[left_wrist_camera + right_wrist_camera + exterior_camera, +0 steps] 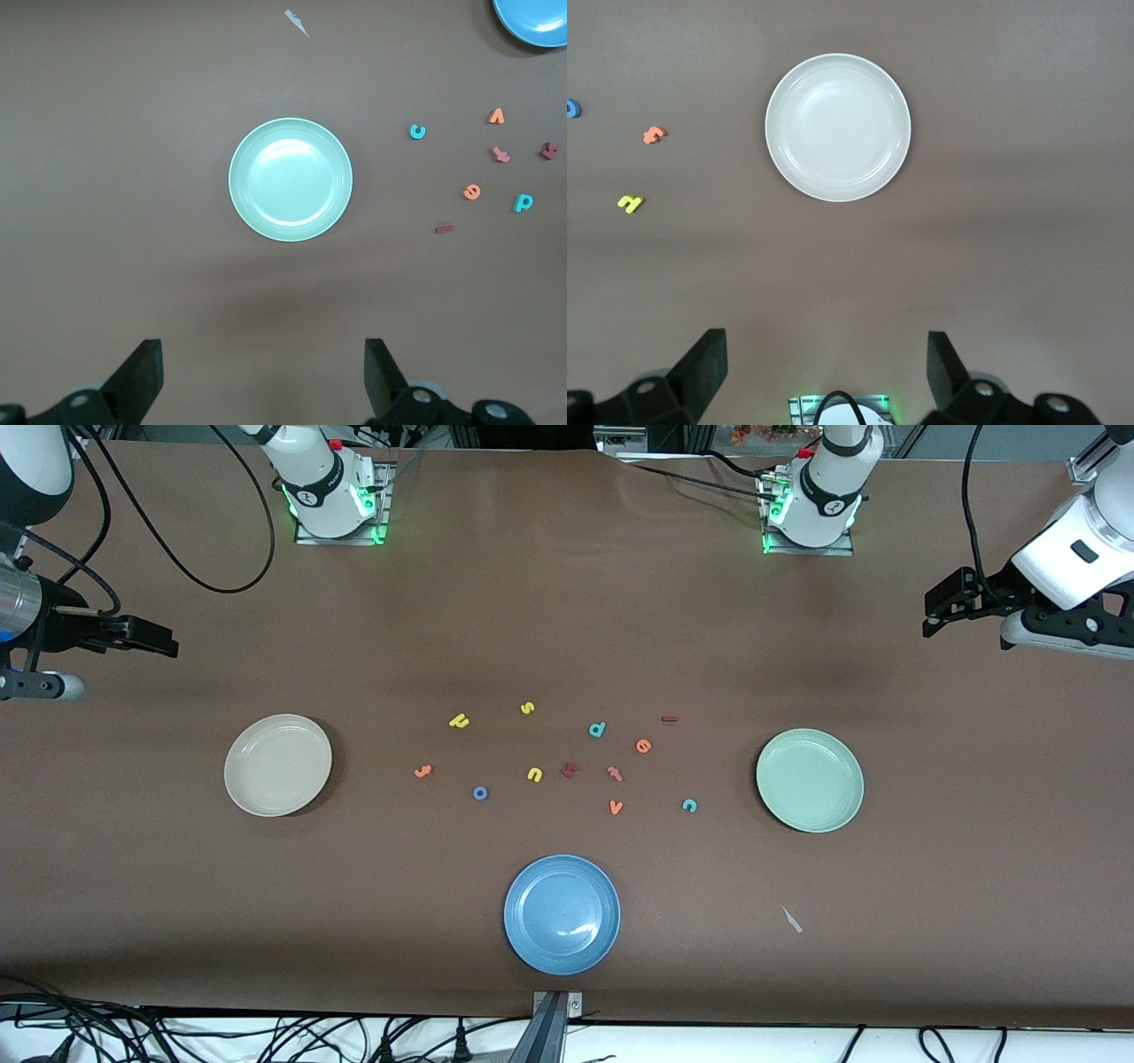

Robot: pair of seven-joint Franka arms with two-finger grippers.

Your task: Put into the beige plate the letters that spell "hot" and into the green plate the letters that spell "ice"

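Currently I see all three plates holding nothing. The beige plate (278,764) sits toward the right arm's end of the table, the green plate (810,779) toward the left arm's end, and the blue plate (562,914) between them, nearer the front camera.

Every letter lies loose on the brown table (567,602) between the beige and green plates. For "hot": yellow h (458,721), blue o (480,793), orange t (614,773). For "ice": dark red i (669,718), teal c (689,805), orange e (643,746). The c and i lie closest to the green plate — none touches a plate.

Others in the cluster: yellow s (527,708), yellow n (534,774), teal d (597,729), orange v (616,807), a chunky dark red letter (570,769), and an orange letter (423,771) nearest the beige plate.

Left gripper (263,376) hangs above the table by the green plate, fingers spread, gripping nothing. Right gripper (826,370) hangs likewise by the beige plate — fingers spread, nothing between them.
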